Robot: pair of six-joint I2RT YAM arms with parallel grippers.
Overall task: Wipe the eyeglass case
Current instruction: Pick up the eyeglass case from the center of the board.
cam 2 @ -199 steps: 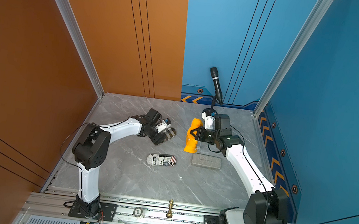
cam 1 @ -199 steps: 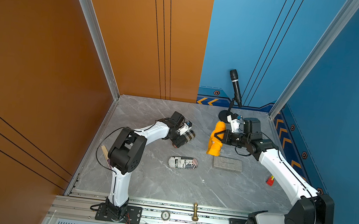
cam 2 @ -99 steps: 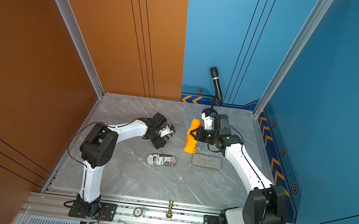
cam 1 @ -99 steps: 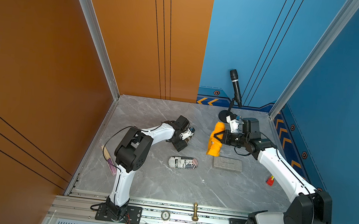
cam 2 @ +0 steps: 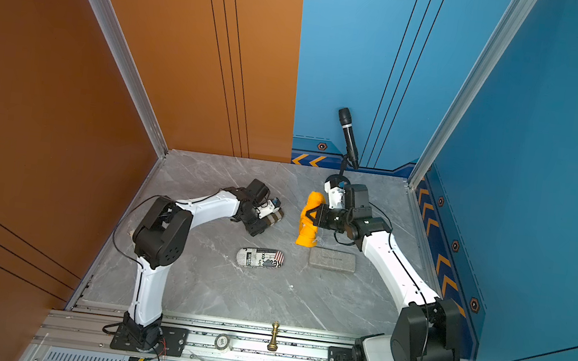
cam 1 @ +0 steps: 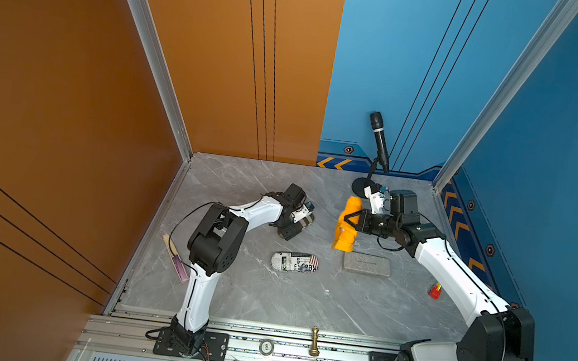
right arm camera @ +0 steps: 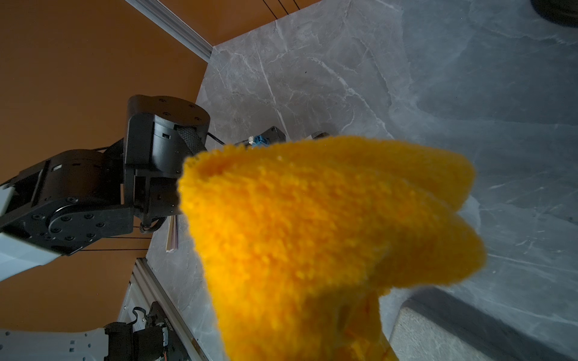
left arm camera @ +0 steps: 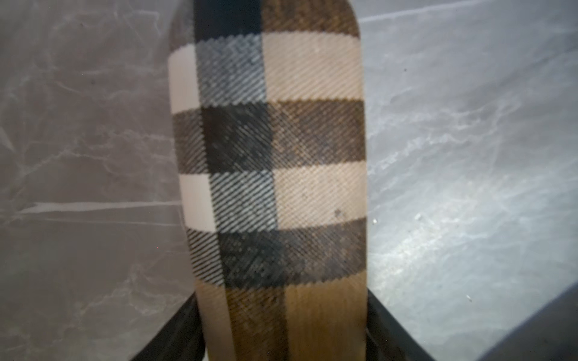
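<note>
The eyeglass case (left arm camera: 272, 156), in brown, beige and black plaid, lies on the grey marble table toward the back left (cam 1: 308, 219) (cam 2: 277, 215). My left gripper (cam 1: 295, 224) (cam 2: 261, 219) reaches over it, and in the left wrist view both black fingers (left arm camera: 187, 315) flank its long sides, but the gripper (left arm camera: 281, 297) is not yet shut on it. My right gripper (cam 1: 350, 219) (cam 2: 311, 216) is shut on a fluffy orange cloth (cam 1: 344, 237) (cam 2: 305, 236) (right arm camera: 312, 234) that hangs above the table, apart from the case. The cloth hides the right jaws in the right wrist view.
A newspaper-print case (cam 1: 294, 262) lies mid-table and a grey felt case (cam 1: 366, 264) to its right, below the cloth. A microphone on a stand (cam 1: 378, 140) is at the back. A small red item (cam 1: 434, 291) lies right, a stick (cam 1: 175, 257) left, a chess piece (cam 1: 314, 342) on the front rail.
The left gripper's jaws have drawn in on the plaid case, and the left arm's elbow has shifted. The right arm with the cloth has stayed in place.
</note>
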